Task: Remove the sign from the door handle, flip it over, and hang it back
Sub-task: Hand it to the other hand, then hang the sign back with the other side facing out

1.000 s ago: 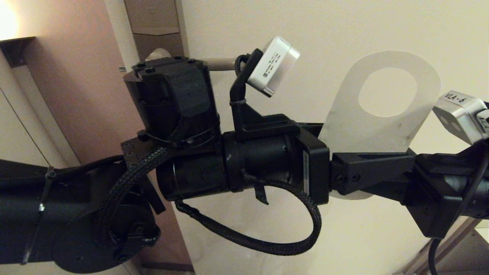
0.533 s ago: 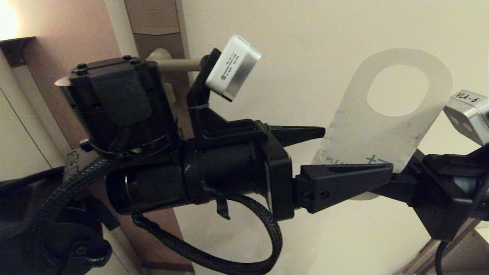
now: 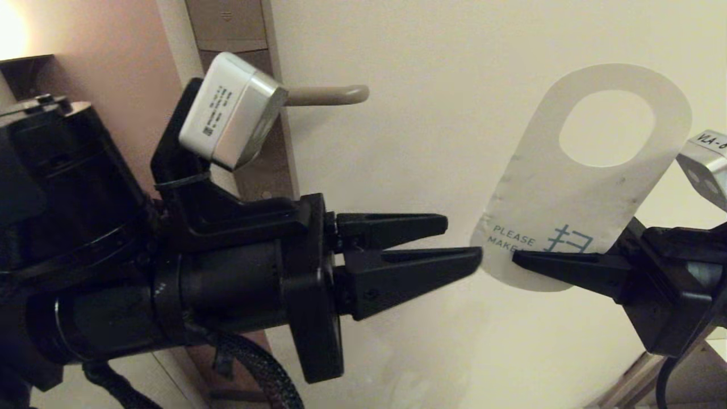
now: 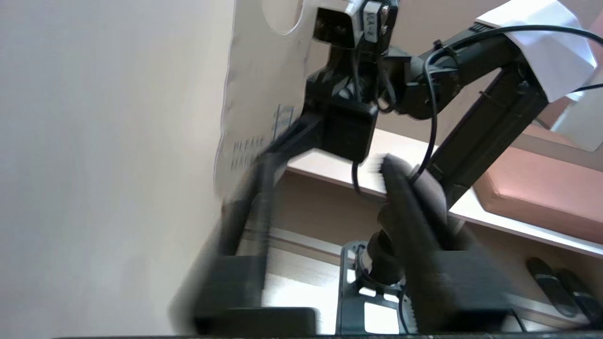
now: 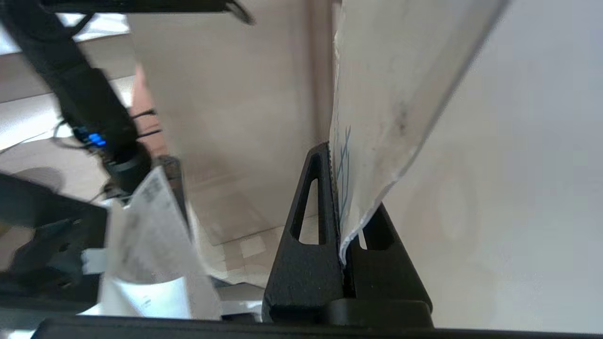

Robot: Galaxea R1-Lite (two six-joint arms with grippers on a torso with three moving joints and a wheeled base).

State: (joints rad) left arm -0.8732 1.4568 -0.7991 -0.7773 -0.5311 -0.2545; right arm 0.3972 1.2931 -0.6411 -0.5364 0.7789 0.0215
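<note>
The sign (image 3: 568, 187) shows its white side, "PLEASE MAKE" legible near its lower end and the oval hole uppermost. It is off the door handle (image 3: 326, 95), which juts right from the lock plate (image 3: 227, 28). My right gripper (image 3: 519, 260) is shut on the sign's lower edge, and the right wrist view shows the card (image 5: 377, 94) pinched between the right gripper's (image 5: 348, 179) fingers. My left gripper (image 3: 463, 238) is nearly shut and empty, just left of the sign, below the handle. In the left wrist view the sign (image 4: 259, 94) lies ahead of the left gripper (image 4: 325, 162).
The cream door face (image 3: 426, 57) fills the background. A pinkish wall (image 3: 113, 85) lies left of the door frame. The left wrist camera (image 3: 233, 111) overlaps the lock plate. Wooden furniture (image 3: 687, 375) shows at the lower right.
My left gripper let go of the sign and drew back to the left, uncovering the door handle. The sign, held by the right gripper alone, now shows more of its printed lower end.
</note>
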